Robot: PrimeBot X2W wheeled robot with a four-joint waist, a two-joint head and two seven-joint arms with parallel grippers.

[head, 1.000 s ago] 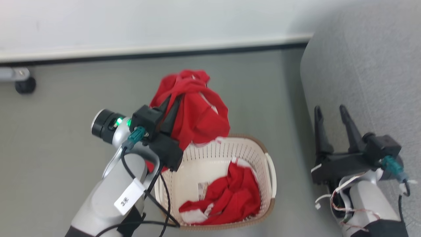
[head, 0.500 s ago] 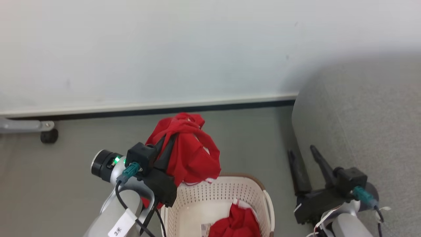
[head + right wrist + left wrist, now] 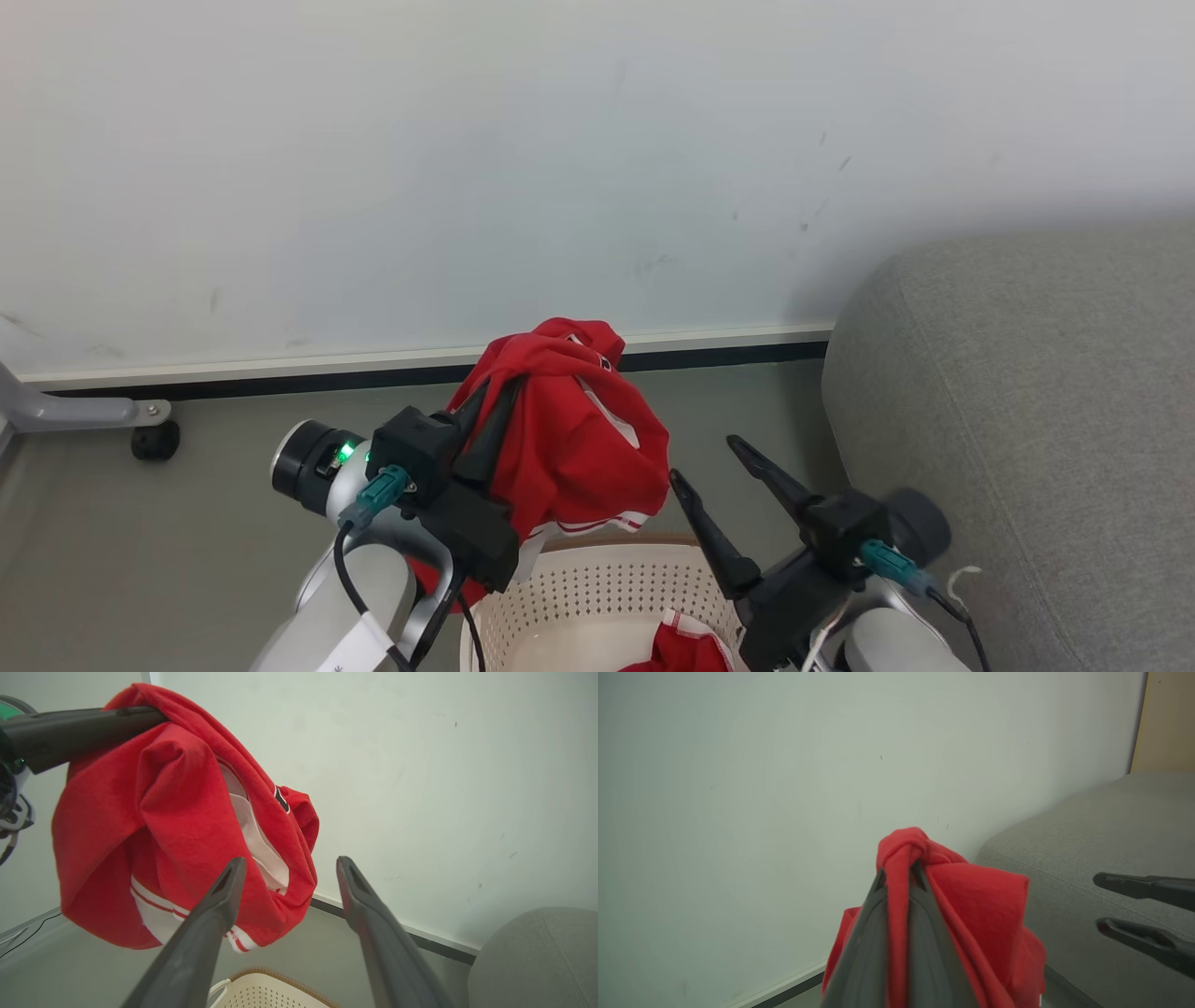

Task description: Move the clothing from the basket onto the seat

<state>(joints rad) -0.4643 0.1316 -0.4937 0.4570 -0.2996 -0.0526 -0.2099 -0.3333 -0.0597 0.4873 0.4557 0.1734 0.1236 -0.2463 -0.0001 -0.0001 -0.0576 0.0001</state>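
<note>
One bunched red garment (image 3: pixel 569 439) hangs pinched by left end effector (image 3: pixel 899 877) above perforated plastic basket (image 3: pixel 597 579); right end effector (image 3: pixel 702 458) spread.

The grey floor (image 3: pixel 215 532) bears basket (image 3: pixel 607 590) and seat (image 3: pixel 1027 420).

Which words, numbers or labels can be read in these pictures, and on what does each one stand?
No text can be read.
White tag on the left arm: cut off at the picture's edge, unreadable.
Dark print on the red garment: hidden in folds, unreadable.
</note>
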